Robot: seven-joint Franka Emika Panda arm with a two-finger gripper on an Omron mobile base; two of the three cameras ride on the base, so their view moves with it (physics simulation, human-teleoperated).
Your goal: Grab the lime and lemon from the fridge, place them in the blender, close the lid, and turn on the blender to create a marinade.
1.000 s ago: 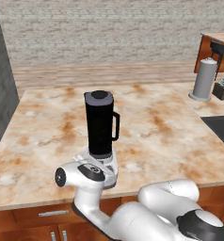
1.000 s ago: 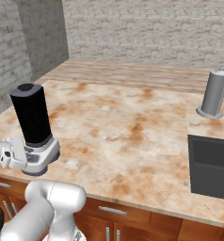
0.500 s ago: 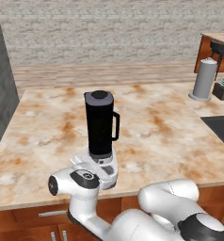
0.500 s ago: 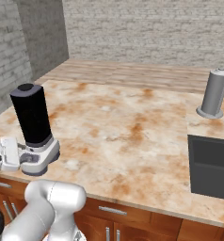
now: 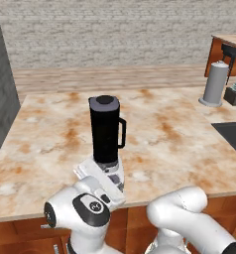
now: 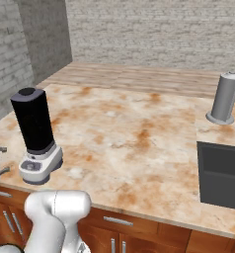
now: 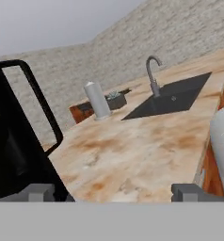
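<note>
The tool (image 7: pixel 113 192) is now seen spread apart and pulled back from the round front button of the tall black-jarred blender (image 5: pixel 106 136); the blender is left standing on the marbled table (image 5: pixel 169 144), dark grey lid (image 5: pixel 104 100) on; the press is judged done.

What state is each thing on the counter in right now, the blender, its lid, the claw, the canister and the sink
blender: upright on the counter, near the front edge.
lid: seated on the jar's top.
claw: open, holding nothing, low beside the blender's base.
grey canister: upright at the far right of the counter.
sink: no water visibly running from the faucet.
</note>
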